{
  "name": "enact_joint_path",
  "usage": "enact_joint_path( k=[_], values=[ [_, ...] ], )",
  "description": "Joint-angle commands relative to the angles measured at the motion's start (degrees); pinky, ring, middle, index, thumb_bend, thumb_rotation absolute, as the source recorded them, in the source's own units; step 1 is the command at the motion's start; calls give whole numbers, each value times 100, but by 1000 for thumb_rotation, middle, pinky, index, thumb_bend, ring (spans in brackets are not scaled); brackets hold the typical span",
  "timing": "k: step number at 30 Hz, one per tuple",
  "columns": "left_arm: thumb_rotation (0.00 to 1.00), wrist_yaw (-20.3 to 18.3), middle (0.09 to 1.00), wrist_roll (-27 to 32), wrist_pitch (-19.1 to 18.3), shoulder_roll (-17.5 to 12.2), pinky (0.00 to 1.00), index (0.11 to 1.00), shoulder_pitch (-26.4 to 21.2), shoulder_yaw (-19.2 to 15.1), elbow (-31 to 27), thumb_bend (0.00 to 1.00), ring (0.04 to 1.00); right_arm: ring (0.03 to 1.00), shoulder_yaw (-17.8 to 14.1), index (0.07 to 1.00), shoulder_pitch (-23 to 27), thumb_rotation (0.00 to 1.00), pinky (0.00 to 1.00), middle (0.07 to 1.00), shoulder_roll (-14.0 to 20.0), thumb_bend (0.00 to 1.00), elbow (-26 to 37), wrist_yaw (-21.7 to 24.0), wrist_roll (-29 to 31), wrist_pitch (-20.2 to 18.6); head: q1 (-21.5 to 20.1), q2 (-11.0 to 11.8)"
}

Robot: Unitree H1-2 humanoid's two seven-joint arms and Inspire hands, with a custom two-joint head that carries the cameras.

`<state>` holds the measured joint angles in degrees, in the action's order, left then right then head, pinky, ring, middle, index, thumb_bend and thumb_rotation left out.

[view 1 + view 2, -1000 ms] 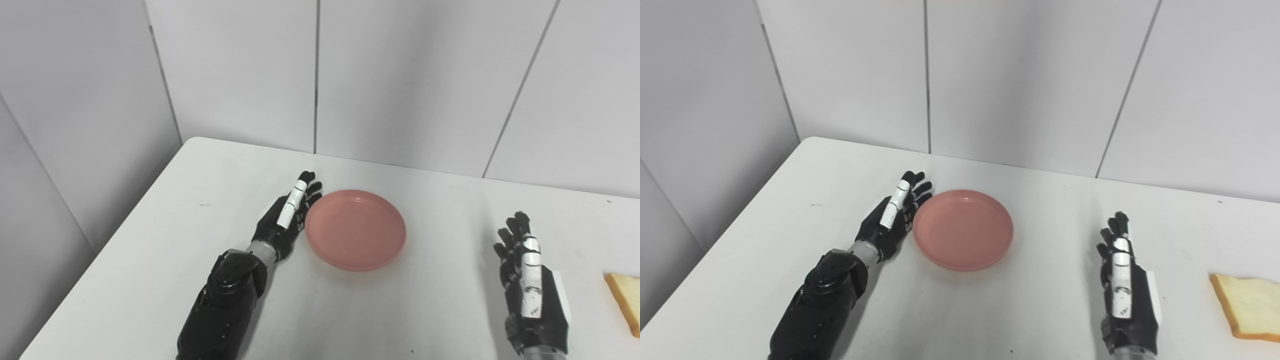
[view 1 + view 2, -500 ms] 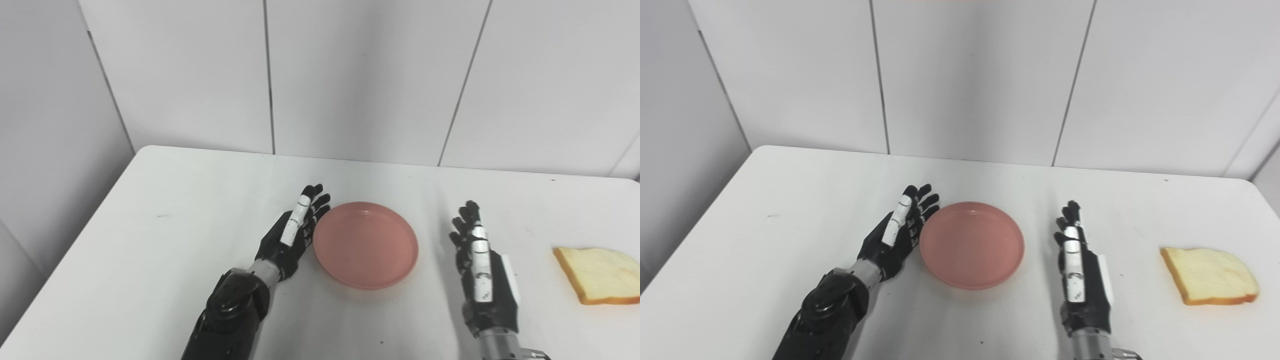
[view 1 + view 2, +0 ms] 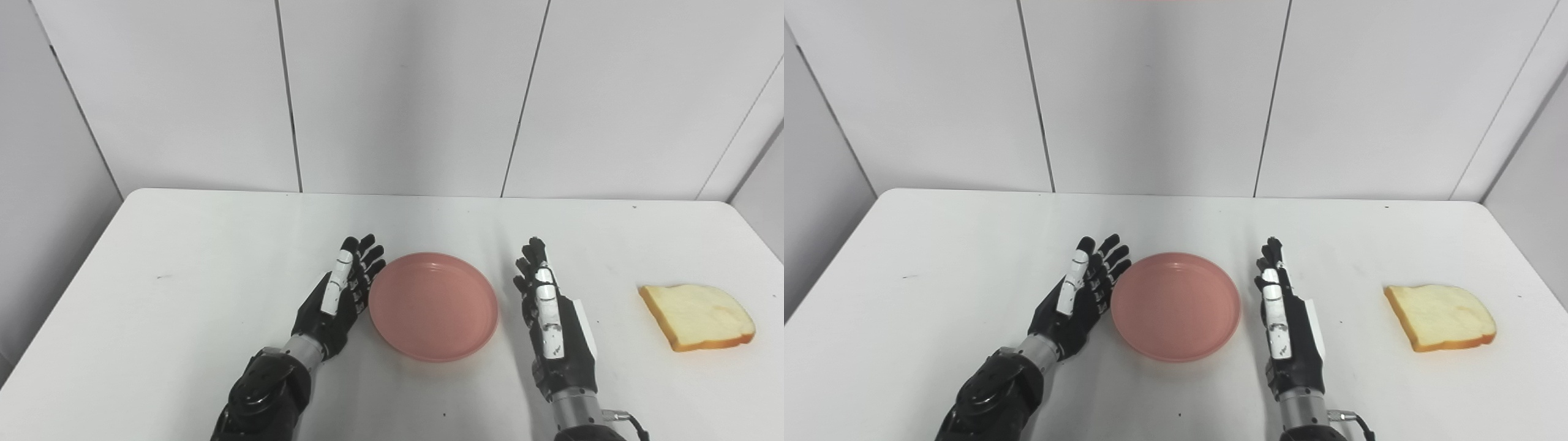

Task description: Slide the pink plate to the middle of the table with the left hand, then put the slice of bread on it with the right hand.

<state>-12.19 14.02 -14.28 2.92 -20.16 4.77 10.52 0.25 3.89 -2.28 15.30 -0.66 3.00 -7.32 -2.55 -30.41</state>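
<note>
Lighting: bright, even, diffuse, from overhead. Shadows: soft and faint (a thin one under the near rim of the plate (image 3: 433,306), pale ones beside both arms). Table (image 3: 184,257): mild sheen, no hard glare. Focus: sharp throughout; no blur.

Both head cameras looked down and forward from above the near edge of the white worktop (image 3: 184,257), facing the grey panelled wall (image 3: 398,92) behind it. They sat side by side, at equal height and moderate range — near enough that both forearms entered from the bottom edge. The left eye view placed the pink plate (image 3: 433,305) slightly right of centre; the right eye view set the same plate at about the centre, with more of the right-hand wall corner visible. The two views shared almost everything: the left robot hand (image 3: 1077,297), the right robot hand (image 3: 1285,324), the bread slice (image 3: 1440,316) — and the worktop's rear edge.
</note>
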Motion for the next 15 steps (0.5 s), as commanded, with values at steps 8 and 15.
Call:
enact_joint_path(
  k=[8, 15],
  values=[
    [952, 296, 983, -562, 511, 27, 979, 986, 9, 6, -340, 780, 979, 1000, 15, 1000, 156, 1000, 1000, 1000, -2, 495, 232, -19, -156, 270, -112, -33],
    [966, 650, 984, -1239, 728, -26, 980, 989, 48, 124, -434, 763, 979, 998, -66, 1000, 270, 1000, 1000, 1000, 73, 520, 313, -64, -258, 265, -208, -24]
  ],
)
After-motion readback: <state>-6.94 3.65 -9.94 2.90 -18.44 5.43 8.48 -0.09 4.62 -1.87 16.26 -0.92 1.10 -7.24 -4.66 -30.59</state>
